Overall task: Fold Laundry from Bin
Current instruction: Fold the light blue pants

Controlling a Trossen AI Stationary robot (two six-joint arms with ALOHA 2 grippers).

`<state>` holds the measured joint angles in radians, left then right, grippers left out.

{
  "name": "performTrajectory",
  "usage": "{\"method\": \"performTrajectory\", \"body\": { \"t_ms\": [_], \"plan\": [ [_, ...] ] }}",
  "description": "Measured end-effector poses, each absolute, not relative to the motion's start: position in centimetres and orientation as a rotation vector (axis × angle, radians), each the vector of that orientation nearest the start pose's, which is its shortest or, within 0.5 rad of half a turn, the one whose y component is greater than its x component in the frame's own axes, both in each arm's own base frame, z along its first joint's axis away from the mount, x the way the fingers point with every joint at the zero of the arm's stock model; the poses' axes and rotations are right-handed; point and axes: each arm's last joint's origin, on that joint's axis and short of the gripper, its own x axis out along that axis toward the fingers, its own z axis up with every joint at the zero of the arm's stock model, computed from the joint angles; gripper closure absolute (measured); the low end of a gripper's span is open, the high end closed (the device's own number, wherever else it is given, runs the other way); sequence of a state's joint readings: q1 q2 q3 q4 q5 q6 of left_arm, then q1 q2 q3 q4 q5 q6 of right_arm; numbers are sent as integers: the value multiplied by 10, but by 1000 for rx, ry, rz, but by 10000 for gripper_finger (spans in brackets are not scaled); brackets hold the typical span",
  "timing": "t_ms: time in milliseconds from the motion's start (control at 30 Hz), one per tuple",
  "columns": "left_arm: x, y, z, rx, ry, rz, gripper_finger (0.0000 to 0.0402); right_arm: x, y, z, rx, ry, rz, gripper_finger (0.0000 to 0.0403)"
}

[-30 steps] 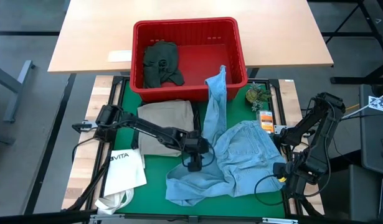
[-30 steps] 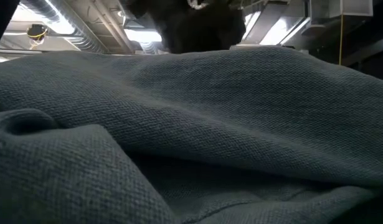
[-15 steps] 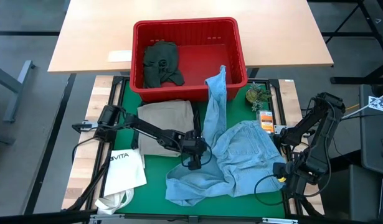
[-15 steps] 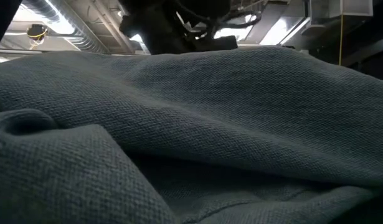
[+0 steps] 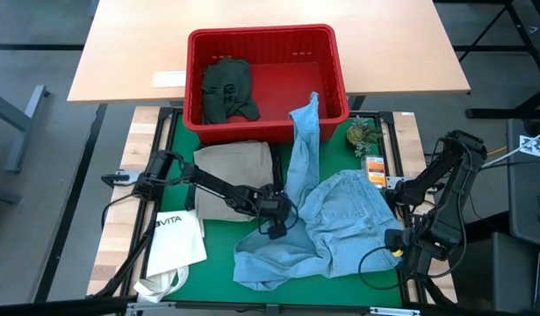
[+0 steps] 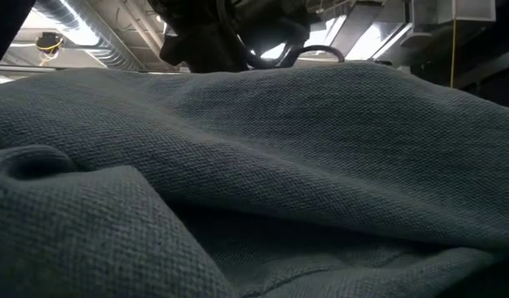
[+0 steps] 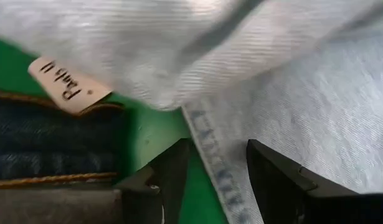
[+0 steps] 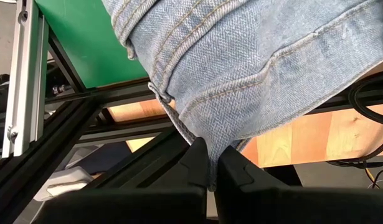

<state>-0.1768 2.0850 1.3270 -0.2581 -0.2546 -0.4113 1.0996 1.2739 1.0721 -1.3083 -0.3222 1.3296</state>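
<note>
Left gripper (image 7: 210, 180) fingers spread, straddling the light blue jeans' (image 5: 340, 215) hem edge.

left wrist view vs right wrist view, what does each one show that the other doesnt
Only the left wrist view shows a paper tag and dark navy denim under the light blue jeans, with the left gripper open astride a jeans seam. Only the right wrist view shows the table frame and the right gripper shut on the jeans' edge. Both show the jeans and the green mat.

Dark jointed arms, black looping cables
</note>
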Motion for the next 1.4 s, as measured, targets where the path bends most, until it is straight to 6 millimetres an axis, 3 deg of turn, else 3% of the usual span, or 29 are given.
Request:
{"method": "performTrajectory", "body": {
  "t_ms": [100, 267, 433, 533, 700, 833, 967, 1167, 1400],
  "plan": [
    [415, -63, 127, -232, 942, 324, 244, 83, 183, 271, 316, 1841, -40, 397],
    [417, -60, 119, -338, 995, 263, 244, 83, 183, 271, 316, 1841, -40, 397],
    [417, -62, 111, -344, 1027, 225, 252, 83, 183, 271, 315, 1841, -41, 397],
    [417, -62, 113, -343, 1023, 217, 287, 83, 183, 271, 315, 1841, -41, 397],
    [418, -61, 127, -362, 1021, 184, 382, 83, 183, 271, 315, 1841, -41, 397],
    [417, -63, 150, -353, 1040, 148, 389, 83, 183, 271, 315, 1839, -42, 397],
    [411, -62, 189, -351, 1083, 142, 395, 83, 183, 271, 314, 1837, -42, 397],
    [392, -67, 243, -388, 1310, 81, 393, 83, 183, 271, 314, 1836, -43, 397],
    [357, -77, 302, -326, 1598, 128, 392, 83, 183, 271, 314, 1838, -43, 397]
  ]
}}
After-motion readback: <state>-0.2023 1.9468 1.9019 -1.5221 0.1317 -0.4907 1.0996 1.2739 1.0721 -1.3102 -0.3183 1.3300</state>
